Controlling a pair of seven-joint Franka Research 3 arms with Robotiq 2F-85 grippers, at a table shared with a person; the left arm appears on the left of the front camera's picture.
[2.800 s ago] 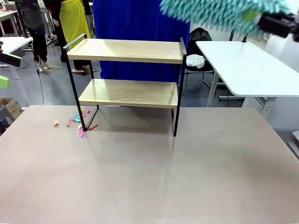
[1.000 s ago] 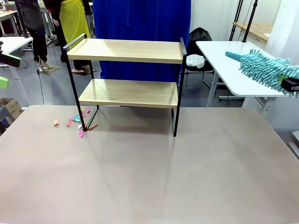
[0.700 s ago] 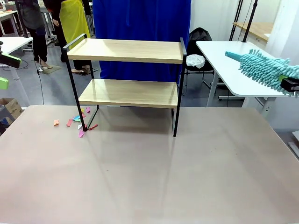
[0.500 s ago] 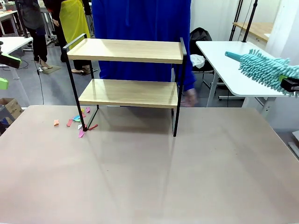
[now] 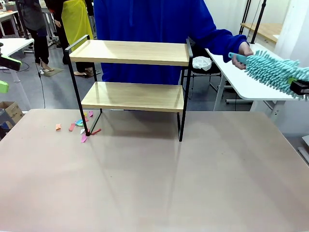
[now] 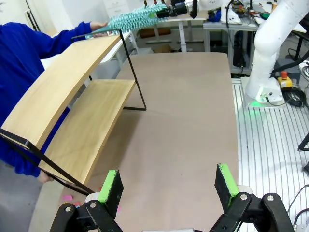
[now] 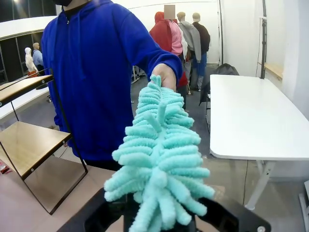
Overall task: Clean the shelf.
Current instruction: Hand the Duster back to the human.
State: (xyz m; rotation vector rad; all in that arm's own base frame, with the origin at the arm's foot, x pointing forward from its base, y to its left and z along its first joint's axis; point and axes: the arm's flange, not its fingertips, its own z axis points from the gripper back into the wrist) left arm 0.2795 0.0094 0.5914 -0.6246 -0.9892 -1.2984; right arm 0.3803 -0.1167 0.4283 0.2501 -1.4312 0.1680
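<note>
Front view crops the right gripper (image 5: pixel 301 88) at the right edge, clamped on the teal duster (image 5: pixel 273 71); a person's hand (image 5: pixel 243 50) grips its tip. Shelf (image 5: pixel 130 53) stands centre-left, paper scraps (image 5: pixel 79 125) beside. Left gripper (image 6: pixel 169 186) gapes wide.

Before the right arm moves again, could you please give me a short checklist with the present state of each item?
1. Right hand shut on the duster: ok.
2. Person's hand on the duster's far tip: ok.
3. Left hand open, holding nothing: ok.
4. Shelf boards bare: ok.
5. Paper scraps off the table: not ok, by the shelf's left leg.
6. Person's grip firm: cannot tell.
</note>
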